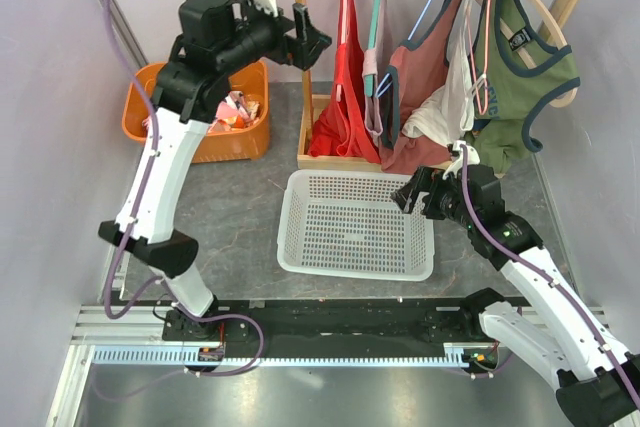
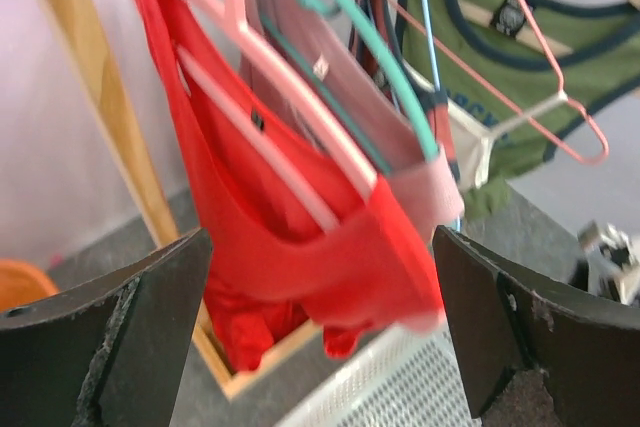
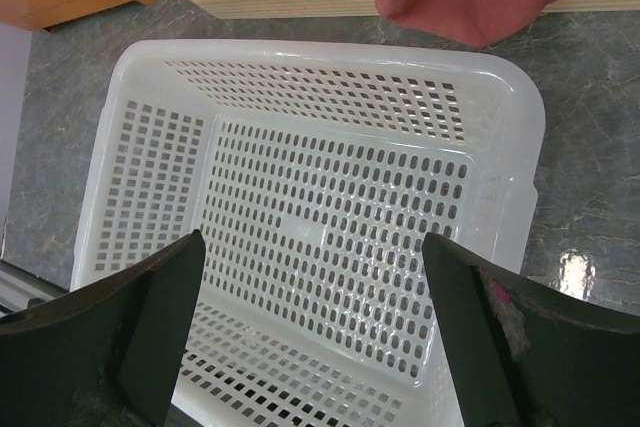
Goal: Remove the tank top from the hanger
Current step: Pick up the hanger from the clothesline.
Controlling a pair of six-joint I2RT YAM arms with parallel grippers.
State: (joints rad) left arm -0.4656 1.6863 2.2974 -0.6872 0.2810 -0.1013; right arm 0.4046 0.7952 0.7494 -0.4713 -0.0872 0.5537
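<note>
Red tank top (image 2: 290, 247) hangs on its pink hanger (image 2: 290, 102), leftmost garment on the wooden rack (image 2: 90, 97). It is likely the target, since the left gripper (image 2: 320, 287) faces it, fingers spread wide, touching nothing. Right gripper (image 3: 312, 287) hovers over white basket (image 3: 525, 137), fingers spread, empty. Nothing removed yet. Whole task remains: grasp, slip straps off.

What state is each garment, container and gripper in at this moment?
red tank top, on its hanger, hung on the rack
pink top, hung on the rack
green tank top, hung on the rack
white basket, empty
orange bin, holding crumpled clothes
left gripper, open, empty, facing the red tank top
right gripper, open, empty, above the white basket
</note>
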